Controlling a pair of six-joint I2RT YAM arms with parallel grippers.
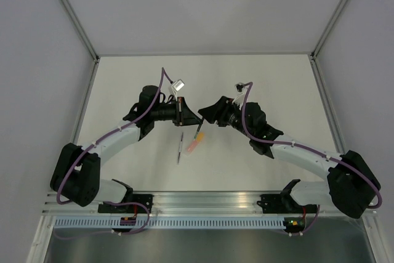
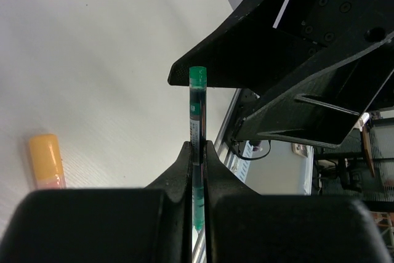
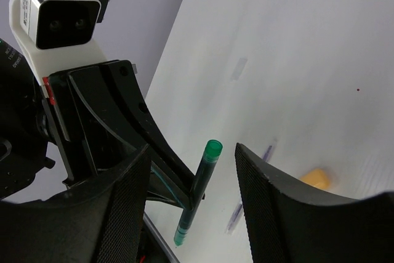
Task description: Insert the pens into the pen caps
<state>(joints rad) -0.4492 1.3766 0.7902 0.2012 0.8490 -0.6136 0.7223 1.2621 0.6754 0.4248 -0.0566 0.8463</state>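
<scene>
My left gripper (image 2: 198, 147) is shut on the dark teal-green pen (image 2: 197, 112) and holds it above the table with its green end pointing away. In the right wrist view the same pen (image 3: 198, 192) stands between the fingers of my open right gripper (image 3: 192, 152), touching neither finger. In the top view the left gripper (image 1: 184, 114) and the right gripper (image 1: 207, 115) face each other closely at mid-table. The thin grey-white pen (image 1: 180, 147) and an orange pen (image 1: 194, 143) lie on the table below them. An orange-yellow stub (image 2: 46, 161) shows on the table; I cannot tell whether it is a cap or a pen end.
The white table (image 1: 258, 84) is walled at the back and both sides. A metal rail (image 1: 209, 201) carrying the arm bases runs along the near edge. The orange piece also shows blurred in the right wrist view (image 3: 319, 178).
</scene>
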